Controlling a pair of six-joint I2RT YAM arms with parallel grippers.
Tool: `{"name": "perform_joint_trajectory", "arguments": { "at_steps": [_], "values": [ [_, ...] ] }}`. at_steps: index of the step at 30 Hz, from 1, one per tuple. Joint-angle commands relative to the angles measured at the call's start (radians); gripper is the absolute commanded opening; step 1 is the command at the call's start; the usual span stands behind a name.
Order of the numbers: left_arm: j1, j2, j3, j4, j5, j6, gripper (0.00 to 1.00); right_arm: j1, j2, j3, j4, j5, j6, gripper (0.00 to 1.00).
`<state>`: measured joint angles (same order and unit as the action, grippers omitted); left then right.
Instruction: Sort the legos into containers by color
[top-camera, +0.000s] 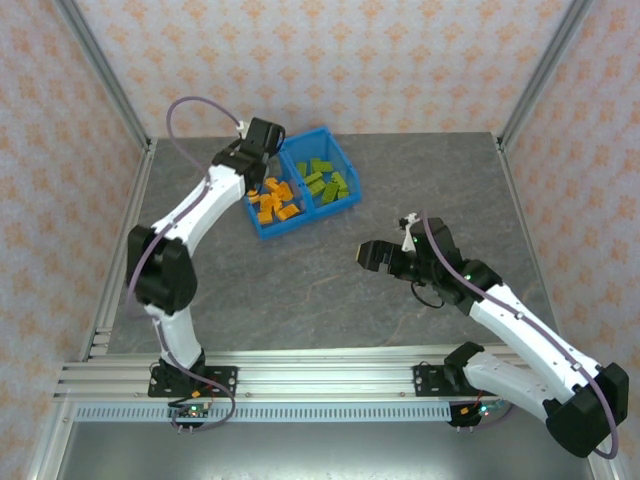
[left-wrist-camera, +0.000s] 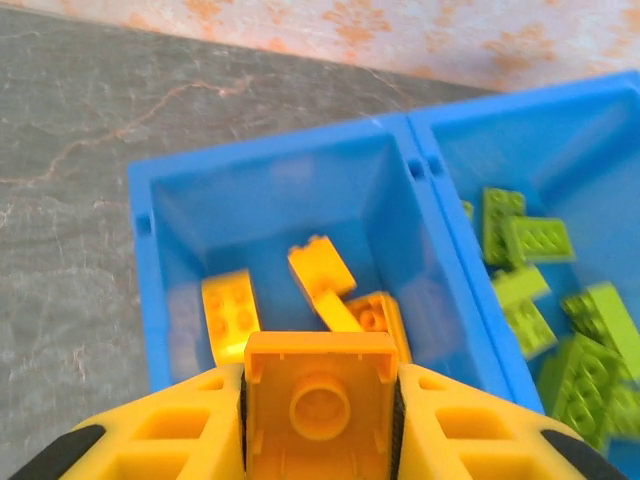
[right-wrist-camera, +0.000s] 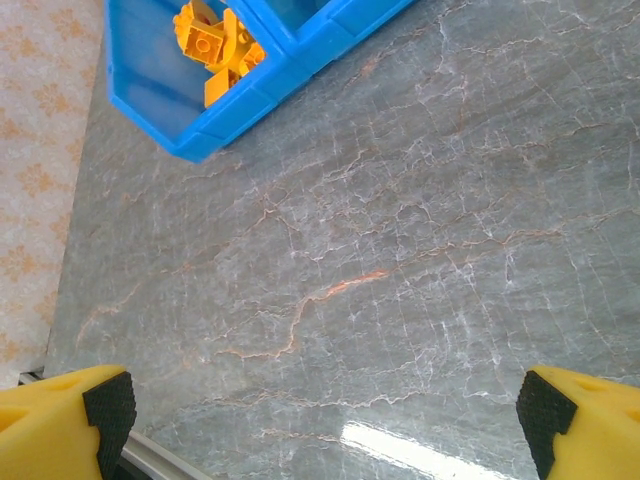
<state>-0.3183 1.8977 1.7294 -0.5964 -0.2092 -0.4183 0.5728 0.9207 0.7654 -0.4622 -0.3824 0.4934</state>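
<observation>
1. My left gripper (left-wrist-camera: 320, 375) is closed narrow on one orange brick (left-wrist-camera: 320, 410). The brick sits clamped between both fingers with its hollow underside facing my wrist camera.
2. The held brick hangs over the left compartment (left-wrist-camera: 200, 215) of the blue bin (top-camera: 300, 224). It does not touch the pieces below.
3. That compartment holds the loose orange legos (top-camera: 275, 200). My wrist view shows three of them lying tilted against one another just beyond the held brick.
4. The right compartment (left-wrist-camera: 560, 150), past the dividing wall (left-wrist-camera: 440, 230), holds the lime green legos (top-camera: 325, 180), heaped loosely.
5. No colour is mixed in either compartment, as far as the overhead view shows.
6. My right gripper (right-wrist-camera: 330, 410) stands wide open with nothing between its fingers. It hovers over the bare grey table (top-camera: 300, 290), well apart from the bin, whose near corner is at the top of its wrist view.
</observation>
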Motion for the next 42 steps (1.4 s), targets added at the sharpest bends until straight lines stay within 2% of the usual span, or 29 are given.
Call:
{"name": "perform_joint_trajectory", "arguments": {
  "at_steps": [1,4,8,12,16,19,21,26,30,32,35,37,38,42],
  "values": [
    [0.032,0.134,0.115,-0.130,-0.023,-0.007,0.35,0.009,-0.023,0.035,0.010,0.009,-0.018,0.99],
    [0.050,0.238,0.228,-0.189,-0.016,-0.032,0.38,0.012,-0.040,0.040,-0.007,0.024,-0.025,0.99],
    [0.053,0.323,0.326,-0.257,-0.012,-0.044,0.52,0.013,-0.055,0.042,-0.018,0.031,-0.025,0.99],
    [0.053,0.282,0.298,-0.237,0.014,-0.052,0.59,0.015,-0.052,0.041,-0.010,0.037,-0.025,0.99],
    [0.051,0.178,0.244,-0.218,0.071,-0.054,0.60,0.015,-0.044,0.042,-0.007,0.062,-0.025,0.99],
    [0.042,-0.011,0.110,-0.139,0.126,-0.063,0.62,0.015,-0.049,0.038,-0.030,0.162,-0.021,0.99],
    [0.028,-0.172,-0.023,-0.061,0.142,-0.067,0.65,0.015,-0.058,0.030,-0.052,0.277,-0.033,0.99],
    [0.002,-0.546,-0.355,0.091,0.115,-0.037,0.76,0.013,-0.097,-0.016,-0.019,0.549,-0.126,0.99],
    [-0.001,-0.814,-0.625,0.149,0.017,0.008,0.92,-0.011,-0.121,-0.081,0.059,0.844,-0.218,0.99],
    [0.000,-0.918,-0.735,0.157,-0.051,0.041,1.00,-0.036,-0.127,-0.126,0.122,0.953,-0.254,0.99],
    [0.001,-1.019,-0.894,0.184,-0.190,0.078,1.00,-0.068,-0.123,-0.231,0.316,1.106,-0.380,0.99],
    [0.002,-1.048,-1.012,0.293,-0.205,0.224,1.00,-0.111,-0.101,-0.326,0.492,1.154,-0.483,0.99],
    [0.001,-1.052,-1.066,0.340,-0.219,0.257,1.00,-0.139,-0.088,-0.362,0.547,1.159,-0.490,0.99],
    [0.004,-1.035,-1.219,0.485,-0.316,0.311,1.00,-0.311,-0.002,-0.458,0.688,1.058,-0.381,0.99]
  ]
}}
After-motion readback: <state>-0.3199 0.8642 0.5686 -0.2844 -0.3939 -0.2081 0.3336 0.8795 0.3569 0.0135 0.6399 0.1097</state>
